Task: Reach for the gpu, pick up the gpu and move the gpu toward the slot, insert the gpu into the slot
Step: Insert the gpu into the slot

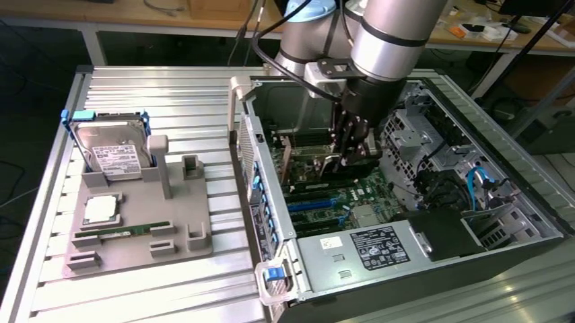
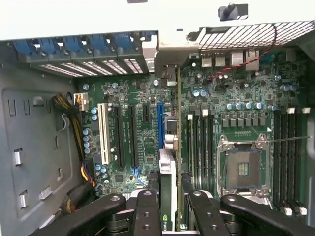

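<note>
Exterior view | gripper (image 1: 351,160) clamped on gpu (image 2: 168,178) inside case (image 1: 378,264) | ribbed metal table (image 1: 153,87) | wooden bench (image 1: 134,15) behind

One arm (image 1: 395,40), one gripper (image 2: 172,199), one gpu (image 2: 166,167). One case (image 1: 467,276) with one motherboard (image 2: 128,93): one long blue slot (image 2: 160,125), one white slot (image 2: 103,132), two long black slots (image 2: 119,135), one CPU socket (image 2: 243,169). One grey fixture (image 1: 134,245) with one hard drive (image 1: 112,151), one memory stick (image 1: 130,231), one chip (image 1: 101,210).
</note>
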You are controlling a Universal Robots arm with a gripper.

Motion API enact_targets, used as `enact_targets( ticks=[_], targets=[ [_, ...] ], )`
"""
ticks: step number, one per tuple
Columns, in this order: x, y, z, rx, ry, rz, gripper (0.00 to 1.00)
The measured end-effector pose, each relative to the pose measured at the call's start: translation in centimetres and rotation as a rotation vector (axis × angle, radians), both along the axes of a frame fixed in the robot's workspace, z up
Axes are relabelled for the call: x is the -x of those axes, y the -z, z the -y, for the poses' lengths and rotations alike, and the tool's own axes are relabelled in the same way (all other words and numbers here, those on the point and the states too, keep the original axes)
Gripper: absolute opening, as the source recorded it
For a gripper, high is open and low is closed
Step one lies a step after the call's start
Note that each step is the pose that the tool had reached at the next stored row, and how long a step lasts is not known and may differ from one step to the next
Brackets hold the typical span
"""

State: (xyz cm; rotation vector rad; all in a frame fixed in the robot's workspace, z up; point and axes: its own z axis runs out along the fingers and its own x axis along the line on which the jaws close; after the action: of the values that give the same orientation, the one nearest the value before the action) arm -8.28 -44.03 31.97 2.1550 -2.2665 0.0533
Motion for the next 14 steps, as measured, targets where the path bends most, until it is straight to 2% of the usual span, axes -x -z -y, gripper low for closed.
enact_targets(
  ticks=[3,8,12,14],
  targets=[
    [-0.1,0.67,0.23,0.0000,0.000,0.0000,0.27],
    [-0.1,1.58,0.38,0.0001,0.000,0.0005,0.27],
    [0.0,2.14,0.52,0.0000,0.000,0.0040,0.27],
    [0.0,2.29,0.52,0.0000,-0.004,0.0078,0.27]
  ],
)
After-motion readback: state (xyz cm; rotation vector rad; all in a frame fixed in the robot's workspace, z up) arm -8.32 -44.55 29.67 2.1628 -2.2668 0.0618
